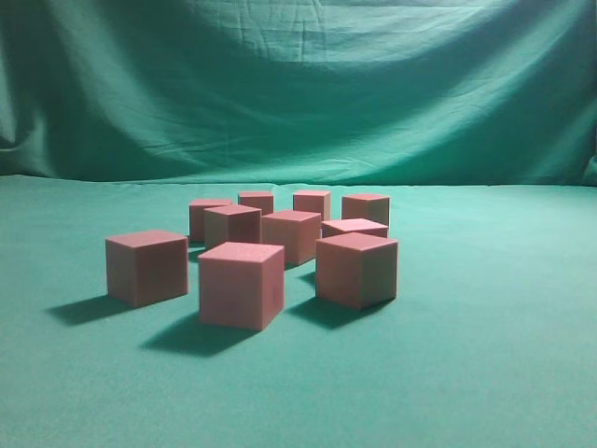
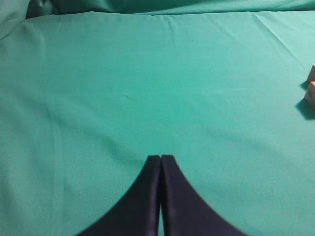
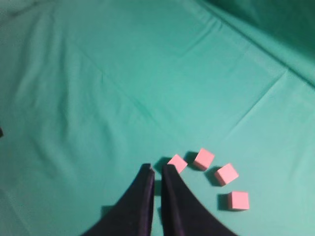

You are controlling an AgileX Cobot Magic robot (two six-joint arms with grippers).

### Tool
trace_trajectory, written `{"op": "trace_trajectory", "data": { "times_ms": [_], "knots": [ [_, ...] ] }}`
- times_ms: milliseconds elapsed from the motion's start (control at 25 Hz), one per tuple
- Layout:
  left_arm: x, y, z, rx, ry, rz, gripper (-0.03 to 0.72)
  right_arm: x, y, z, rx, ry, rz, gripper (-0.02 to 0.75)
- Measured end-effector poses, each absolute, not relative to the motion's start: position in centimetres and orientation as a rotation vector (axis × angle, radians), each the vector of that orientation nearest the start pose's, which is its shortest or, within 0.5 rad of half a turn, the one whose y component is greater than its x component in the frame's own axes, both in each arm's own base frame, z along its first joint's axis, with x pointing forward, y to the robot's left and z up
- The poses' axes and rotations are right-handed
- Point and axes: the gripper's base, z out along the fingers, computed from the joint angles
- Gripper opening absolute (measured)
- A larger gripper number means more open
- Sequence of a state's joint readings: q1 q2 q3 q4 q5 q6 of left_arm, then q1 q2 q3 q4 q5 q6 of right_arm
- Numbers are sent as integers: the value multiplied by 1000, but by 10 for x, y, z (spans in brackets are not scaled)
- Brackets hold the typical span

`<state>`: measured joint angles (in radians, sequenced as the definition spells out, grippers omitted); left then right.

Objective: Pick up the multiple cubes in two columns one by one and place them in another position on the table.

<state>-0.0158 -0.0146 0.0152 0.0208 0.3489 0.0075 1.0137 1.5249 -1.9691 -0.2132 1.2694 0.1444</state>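
Several pink cubes stand in a loose cluster on the green cloth in the exterior view. The nearest cube (image 1: 241,285) is flanked by one on the left (image 1: 146,267) and one on the right (image 1: 356,269); others stand behind, with a back row around (image 1: 312,203). Neither gripper shows in the exterior view. My left gripper (image 2: 160,158) is shut and empty over bare cloth, with two cube edges (image 2: 311,93) at the far right. My right gripper (image 3: 157,167) is nearly shut with a thin gap, empty, high above the cloth. Several cubes (image 3: 204,159) lie just right of its tips.
The green cloth (image 1: 504,355) covers the table and rises as a backdrop (image 1: 298,84) behind. Wide bare cloth lies left and right of the cluster and in front of it.
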Motion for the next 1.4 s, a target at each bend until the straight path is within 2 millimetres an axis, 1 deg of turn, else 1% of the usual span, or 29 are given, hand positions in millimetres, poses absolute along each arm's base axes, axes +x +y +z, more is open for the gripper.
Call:
{"op": "trace_trajectory", "data": {
  "times_ms": [160, 320, 360, 400, 440, 480, 520, 600, 640, 840, 960, 1000, 1040, 1120, 1400],
  "knots": [
    [53, 0, 177, 34, 1833, 14, 0, 143, 197, 530, -913, 1989, 406, 50],
    [53, 0, 177, 34, 1833, 14, 0, 105, 143, 562, -891, 1849, 498, 50],
    [53, 0, 177, 34, 1833, 14, 0, 93, 125, 569, -872, 1811, 529, 50],
    [53, 0, 177, 34, 1833, 14, 0, 85, 112, 573, -859, 1788, 547, 50],
    [53, 0, 177, 34, 1833, 14, 0, 85, 112, 573, -859, 1788, 547, 50],
    [53, 0, 177, 34, 1833, 14, 0, 67, 85, 574, -836, 1752, 572, 50],
    [53, 0, 177, 34, 1833, 14, 0, 58, 69, 574, -823, 1731, 583, 50],
    [53, 0, 177, 34, 1833, 14, 0, 46, 51, 567, -816, 1721, 589, 50],
    [53, 0, 177, 34, 1833, 14, 0, 40, 41, 560, -816, 1722, 589, 50],
    [53, 0, 177, 34, 1833, 14, 0, 21, 17, 527, -850, 1754, 620, 50],
    [53, 0, 177, 34, 1833, 14, 0, 9, 2, 509, -831, 1773, 667, 50],
    [53, 0, 177, 34, 1833, 14, 0, 6, -3, 502, -834, 1774, 674, 0],
    [53, 0, 177, 34, 1833, 14, 0, 2, -6, 495, -853, 1773, 679, 0],
    [53, 0, 177, 34, 1833, 14, 0, -2, -9, 479, -884, 1785, 680, 0],
    [53, 0, 177, 34, 1833, 14, 0, 7, 1, 407, -978, 1949, 567, 0]
  ]
}}
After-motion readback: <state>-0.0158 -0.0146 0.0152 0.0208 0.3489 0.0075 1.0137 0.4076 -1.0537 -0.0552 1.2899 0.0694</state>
